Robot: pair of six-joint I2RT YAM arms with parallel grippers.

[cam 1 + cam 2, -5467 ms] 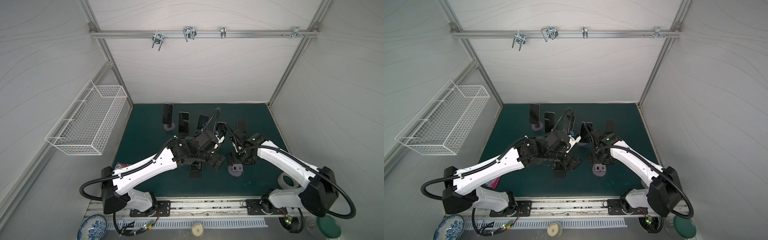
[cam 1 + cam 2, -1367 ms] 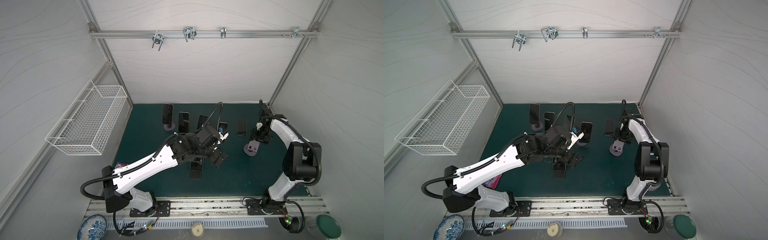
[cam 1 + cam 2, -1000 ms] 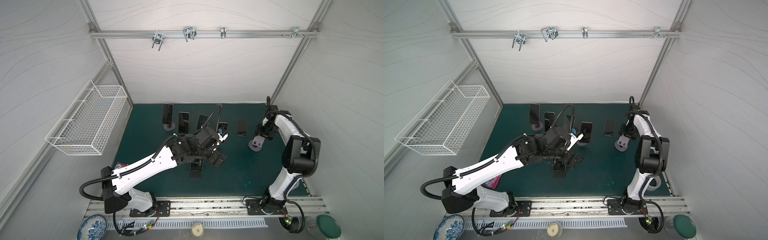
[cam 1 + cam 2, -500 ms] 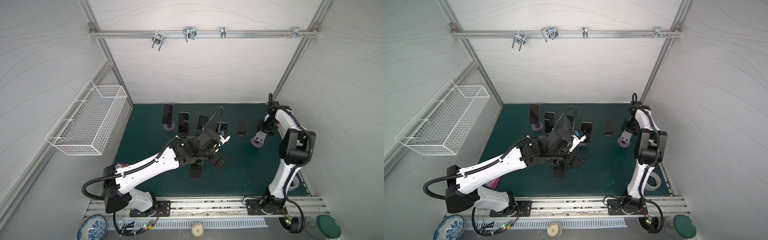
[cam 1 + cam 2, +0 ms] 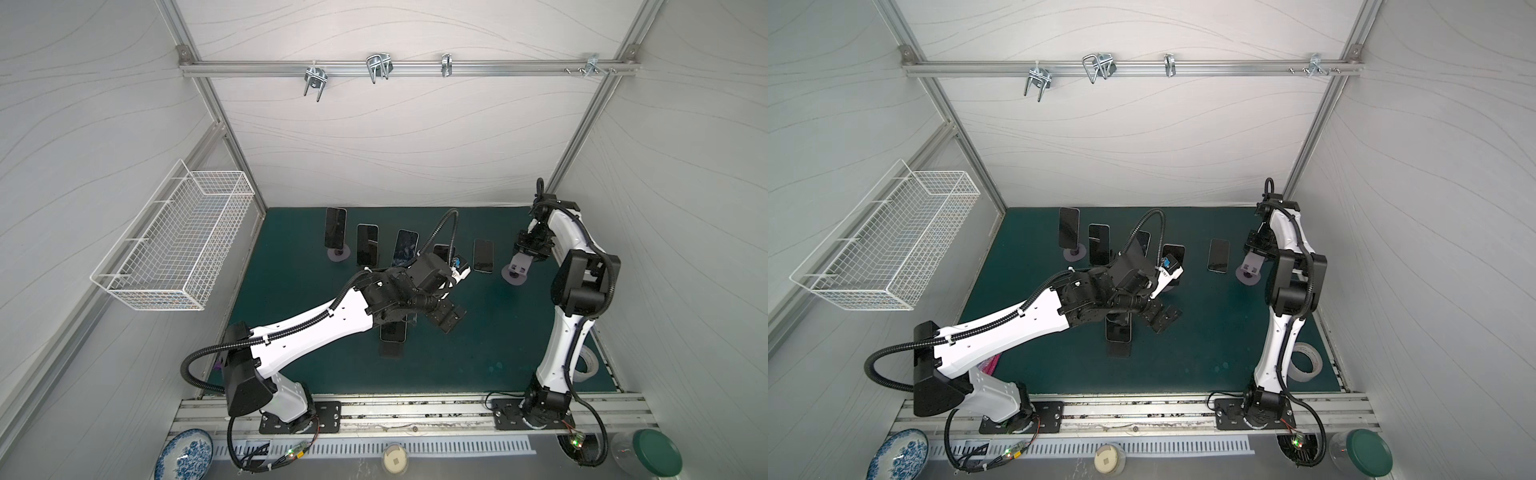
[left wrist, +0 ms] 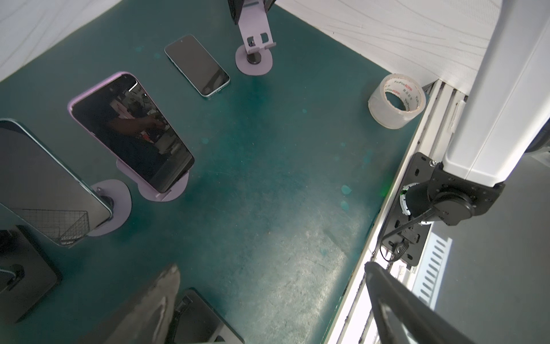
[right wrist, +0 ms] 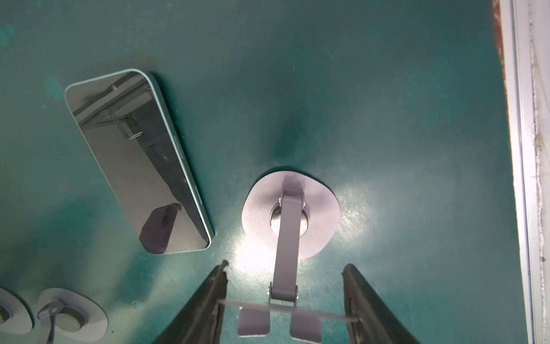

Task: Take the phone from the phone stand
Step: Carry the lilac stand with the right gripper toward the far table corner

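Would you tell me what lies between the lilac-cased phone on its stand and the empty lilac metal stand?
A green-edged black phone lies flat there, as the left wrist view shows.

Right tool (image 7: 285,266) clamps phone stand (image 7: 317,214), phone (image 7: 140,160) lying beside

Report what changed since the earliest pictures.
The right end effector, clamped on the empty phone stand, carried it from mid-mat to the mat's right side, beside the flat phone. The left end effector, open, and the other phones on stands hardly moved.
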